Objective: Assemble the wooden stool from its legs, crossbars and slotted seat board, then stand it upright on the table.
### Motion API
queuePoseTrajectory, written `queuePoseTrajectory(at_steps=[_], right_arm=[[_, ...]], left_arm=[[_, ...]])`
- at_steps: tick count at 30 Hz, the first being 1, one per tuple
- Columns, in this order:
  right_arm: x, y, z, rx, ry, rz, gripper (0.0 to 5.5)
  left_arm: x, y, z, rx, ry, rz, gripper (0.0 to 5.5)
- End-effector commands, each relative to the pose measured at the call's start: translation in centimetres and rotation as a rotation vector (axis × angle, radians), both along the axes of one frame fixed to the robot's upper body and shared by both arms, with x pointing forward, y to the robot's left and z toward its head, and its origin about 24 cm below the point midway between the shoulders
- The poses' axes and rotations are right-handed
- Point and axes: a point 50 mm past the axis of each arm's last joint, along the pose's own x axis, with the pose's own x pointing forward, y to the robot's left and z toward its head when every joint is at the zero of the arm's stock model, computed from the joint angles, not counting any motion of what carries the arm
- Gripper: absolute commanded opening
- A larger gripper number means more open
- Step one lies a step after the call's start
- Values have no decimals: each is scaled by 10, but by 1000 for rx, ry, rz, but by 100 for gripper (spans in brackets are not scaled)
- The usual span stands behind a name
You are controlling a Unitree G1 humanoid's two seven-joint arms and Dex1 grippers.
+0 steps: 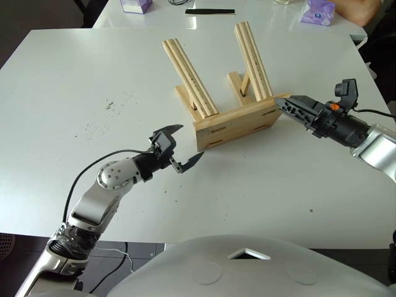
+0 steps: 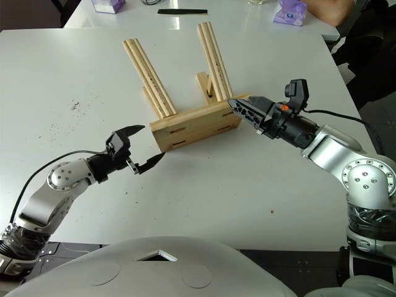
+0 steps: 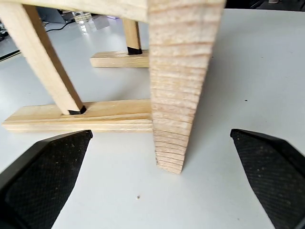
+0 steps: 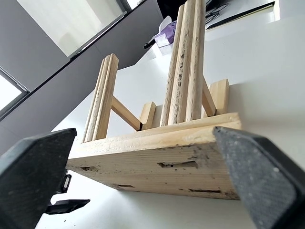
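Note:
The wooden stool lies on its side on the white table (image 1: 55, 68). Its slotted seat board (image 1: 238, 127) stands on edge, and two ribbed legs (image 1: 190, 77) (image 1: 253, 59) point away from me, joined by crossbars (image 1: 238, 86). My left gripper (image 1: 182, 146) is open just off the board's left end, whose end grain (image 3: 178, 86) faces it between the fingers (image 3: 43, 176). At the board's right corner sits my right gripper (image 1: 286, 104), open, with the board (image 4: 157, 160) beyond its fingertips (image 4: 259, 181) and not touching them.
Dark crumbs (image 1: 108, 105) are scattered on the left of the table. A second table behind carries two purple tissue packs (image 1: 136, 5) (image 1: 317, 11) and a black strip (image 1: 210, 11). Bare tabletop lies in front of the stool.

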Motion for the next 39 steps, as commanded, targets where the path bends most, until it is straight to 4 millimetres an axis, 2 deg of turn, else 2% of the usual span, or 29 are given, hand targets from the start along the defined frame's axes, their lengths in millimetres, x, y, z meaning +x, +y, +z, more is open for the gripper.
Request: queuePoseTrajectory(at_steps=[1,5,10,18,31,33,39], right_arm=[[1,-7,-8,-30,41,-39,528],[7,-16,-6,-16,25,-76,528],[7,-20,-9,-15,27,-92,528],[13,-28,-14,-30,28,-143,530],[24,-49,-30,-49,65,-301,530],[24,-55,-32,-48,70,-335,530],[27,-64,-34,-44,73,-385,530]], left_arm=[[-1,-18,-3,-37,47,-76,540],[10,-30,-4,-61,53,-54,540],[14,-30,-9,-52,56,-22,540],[9,-36,-12,-122,147,-67,414],[11,-42,1,-232,216,-97,199],[13,-43,5,-260,227,-88,181],[16,-49,17,-358,278,-83,178]])
